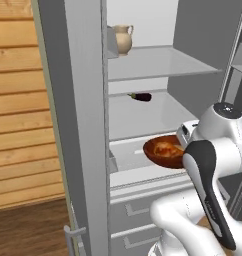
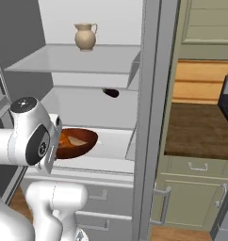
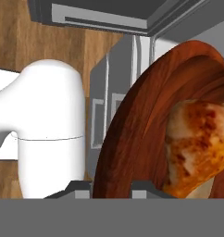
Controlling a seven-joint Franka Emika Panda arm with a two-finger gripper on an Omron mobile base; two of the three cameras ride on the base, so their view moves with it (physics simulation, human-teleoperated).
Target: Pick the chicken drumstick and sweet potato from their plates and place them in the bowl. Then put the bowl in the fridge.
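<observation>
The tool (image 3: 112, 187) was clamped on the near rim of the round, glossy reddish-brown wooden bowl (image 1: 163, 151), one finger on each side of the rim. The bowl hung at the mouth of the tall grey fridge (image 1: 85, 125), just above its pale grey lower shelf (image 1: 130, 155) and below the one with a dark aubergine (image 1: 140, 97). The glossy orange-brown chicken drumstick (image 3: 197, 143) lay inside. The bowl sat ahead of the tool, toward the fridge's back wall, so setting it down probably meant reaching further in, then lowering.
</observation>
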